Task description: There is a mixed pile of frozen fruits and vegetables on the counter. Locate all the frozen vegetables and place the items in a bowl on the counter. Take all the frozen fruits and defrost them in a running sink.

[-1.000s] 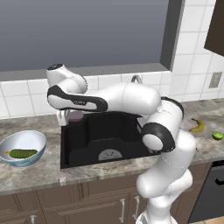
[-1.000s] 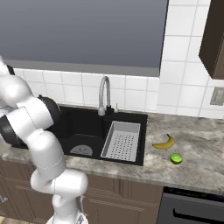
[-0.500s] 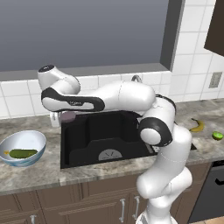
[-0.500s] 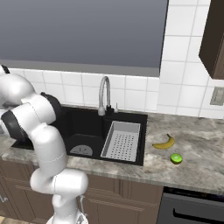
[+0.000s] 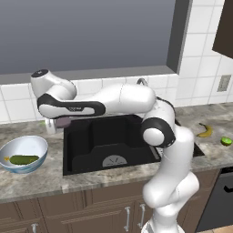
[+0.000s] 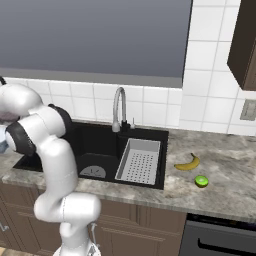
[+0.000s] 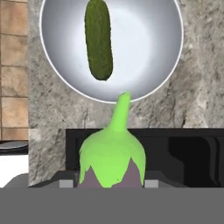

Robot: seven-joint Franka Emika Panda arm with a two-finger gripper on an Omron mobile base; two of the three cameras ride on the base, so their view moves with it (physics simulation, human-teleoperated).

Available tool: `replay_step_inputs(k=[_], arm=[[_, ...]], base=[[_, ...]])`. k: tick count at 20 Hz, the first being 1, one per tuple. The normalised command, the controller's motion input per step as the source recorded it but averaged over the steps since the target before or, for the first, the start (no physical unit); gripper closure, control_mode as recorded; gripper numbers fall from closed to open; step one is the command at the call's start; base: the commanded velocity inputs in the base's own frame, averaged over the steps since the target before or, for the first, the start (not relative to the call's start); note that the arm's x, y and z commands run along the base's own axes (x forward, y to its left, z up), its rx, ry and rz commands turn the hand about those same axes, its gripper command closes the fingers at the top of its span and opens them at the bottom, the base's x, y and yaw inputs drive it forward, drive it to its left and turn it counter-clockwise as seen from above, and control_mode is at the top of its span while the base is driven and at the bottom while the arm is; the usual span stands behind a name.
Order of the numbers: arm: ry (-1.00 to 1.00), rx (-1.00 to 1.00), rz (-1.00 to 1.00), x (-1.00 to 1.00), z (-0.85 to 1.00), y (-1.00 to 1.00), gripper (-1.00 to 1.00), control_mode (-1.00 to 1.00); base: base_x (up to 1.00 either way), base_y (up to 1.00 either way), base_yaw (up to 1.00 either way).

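My gripper (image 5: 56,125) hangs over the counter (image 5: 41,181) between the black sink (image 5: 93,136) and the bowl (image 5: 32,146), shut on the grey-purple eggplant (image 5: 64,122). In the hand view the eggplant (image 7: 111,155) fills the space between the jaws of the gripper (image 7: 109,184), its green stem pointing at the bowl (image 7: 148,43) below. The dark green cucumber (image 7: 98,39) lies inside that bowl, and it also shows as the cucumber (image 5: 23,159) from the base. The yellow banana (image 5: 205,131) and the green lime (image 5: 226,141) rest on the counter right of the sink.
A chrome faucet (image 6: 119,107) curves over the sink's back edge, above a grey perforated tray (image 6: 140,160). The banana (image 6: 187,162) and lime (image 6: 201,181) lie on the granite near an oven front. Tiled wall runs behind.
The arm has swung left with the eggplant, from over the sink's left edge towards the bowl. Nothing else has moved.
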Motion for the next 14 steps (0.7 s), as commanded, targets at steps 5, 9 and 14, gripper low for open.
replay_step_inputs(k=[5,9,14], arm=[[-0.02,0.01,0.05,0.04,0.00,0.30,1.00,-1.00],[-0.01,0.02,0.04,0.05,-0.01,0.32,1.00,-1.00],[-0.01,0.02,0.03,0.04,0.00,0.35,1.00,-1.00]], base=[[0.00,0.00,0.00],[0.00,0.00,0.00],[0.00,0.00,0.00]])
